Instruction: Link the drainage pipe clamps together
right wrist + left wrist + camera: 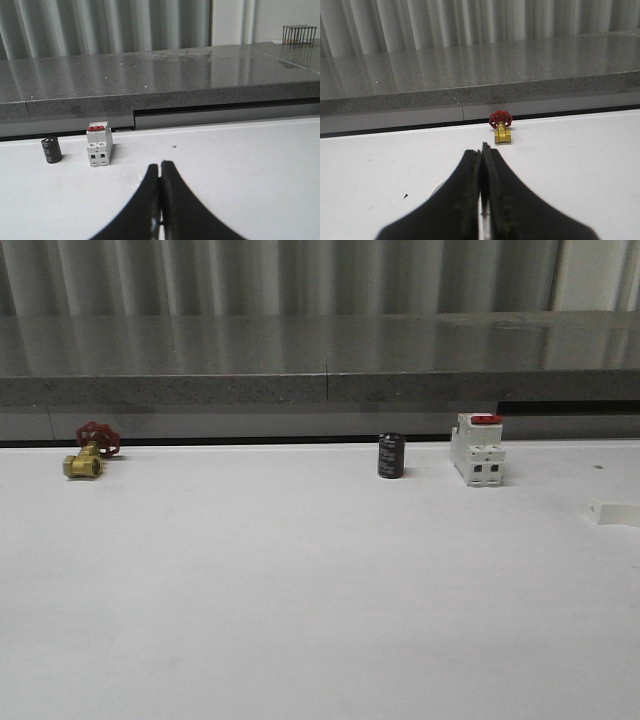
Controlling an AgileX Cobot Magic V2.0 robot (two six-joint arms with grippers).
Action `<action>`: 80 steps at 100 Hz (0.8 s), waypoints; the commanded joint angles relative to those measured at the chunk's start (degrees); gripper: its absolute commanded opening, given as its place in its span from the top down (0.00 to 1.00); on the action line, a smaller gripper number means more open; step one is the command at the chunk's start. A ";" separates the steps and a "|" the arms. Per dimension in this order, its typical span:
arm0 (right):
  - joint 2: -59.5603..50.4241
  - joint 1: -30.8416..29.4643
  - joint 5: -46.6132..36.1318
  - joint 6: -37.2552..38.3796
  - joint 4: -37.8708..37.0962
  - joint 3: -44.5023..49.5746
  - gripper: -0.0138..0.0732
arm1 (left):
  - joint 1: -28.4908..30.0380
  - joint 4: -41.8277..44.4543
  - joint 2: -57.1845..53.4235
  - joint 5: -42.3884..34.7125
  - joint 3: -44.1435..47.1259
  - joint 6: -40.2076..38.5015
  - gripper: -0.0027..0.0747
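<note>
A plain white table is seen, backed by a grey stone ledge. Along its far edge a brass valve, a black capacitor and a white breaker are lined up. The clamps can't be picked out; a white bit at the right edge is too cropped to call. Probably light, stiff, slick plastic, best gripped at an end tab. Both the left pincer and right pincer are pressed together, nothing held.

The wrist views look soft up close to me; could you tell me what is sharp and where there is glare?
Left wrist view: left gripper blurred, brass valve sharper. Right wrist view: right gripper soft, breaker crisp, sheen on the stone ledge. Front view: evenly lit, faint shadows.
</note>
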 commanded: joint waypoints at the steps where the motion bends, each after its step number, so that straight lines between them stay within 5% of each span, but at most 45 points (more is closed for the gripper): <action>1: -0.89 -0.43 -4.44 -0.08 -0.74 -0.89 0.92 | 0.00 -0.44 -1.61 -4.93 2.57 0.05 0.99; 66: -0.89 -0.43 -4.44 -0.08 -0.74 -0.89 0.92 | 0.00 -0.44 -1.61 -4.80 2.45 0.05 0.99; 80: -0.84 -0.43 -4.44 -0.08 -0.74 -0.89 0.92 | 0.00 -0.22 -1.61 0.47 -1.43 0.05 0.99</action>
